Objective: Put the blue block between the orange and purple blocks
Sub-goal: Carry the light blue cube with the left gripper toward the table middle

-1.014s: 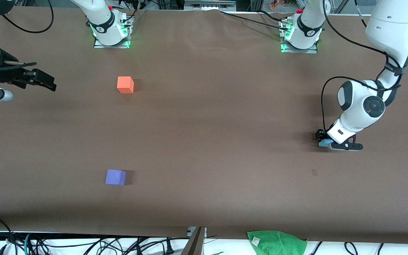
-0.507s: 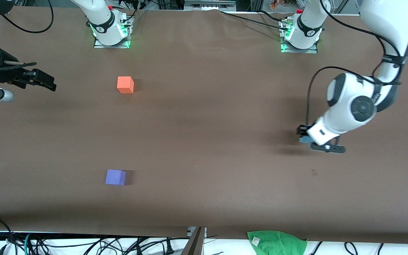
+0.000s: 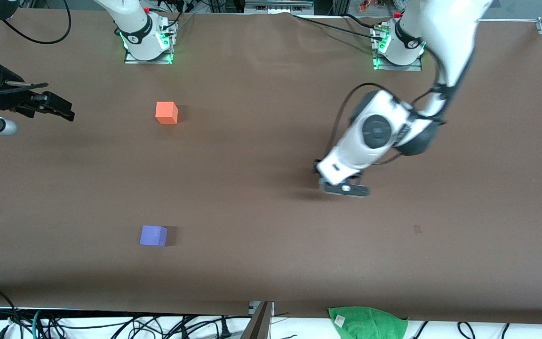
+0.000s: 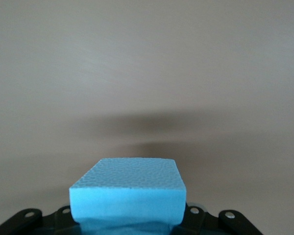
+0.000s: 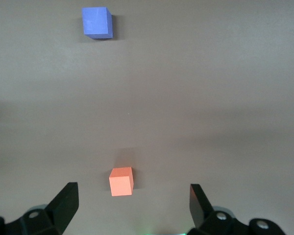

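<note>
A wide brown matte surface [image 3: 271, 263] carries 2 small cubes toward the right arm's end. The bright orange matte cube [image 3: 166, 113] sits closer to the edge where the arm bases stand. The violet-purple matte cube [image 3: 153, 235] sits closer to the front-camera edge, roughly in line with the orange one and well apart from it.

The left pincer [image 3: 341, 184] hangs over the middle of the surface, pinching the small sky-blue matte cube [image 4: 128, 196]. In the left wrist view the blue cube fills the space between the pincer's 2 fingers, its pebbled top face level. In the front view the wrist hides the cube. It is well short of the gap between the 2 resting cubes.

The right pincer [image 5: 132, 205] waits near the surface's edge at the right arm's end, its 2 fingers spread wide and holding nothing, looking toward the orange and purple cubes.

Risks, as judgement: the blue cube appears gripped low in the pincer, so a quick sweep could let the foam slip or twist. A low approach could clip the orange or purple cube and shift the gap. Releasing off the line between them would leave the blue cube beside the pair, not between them.
</note>
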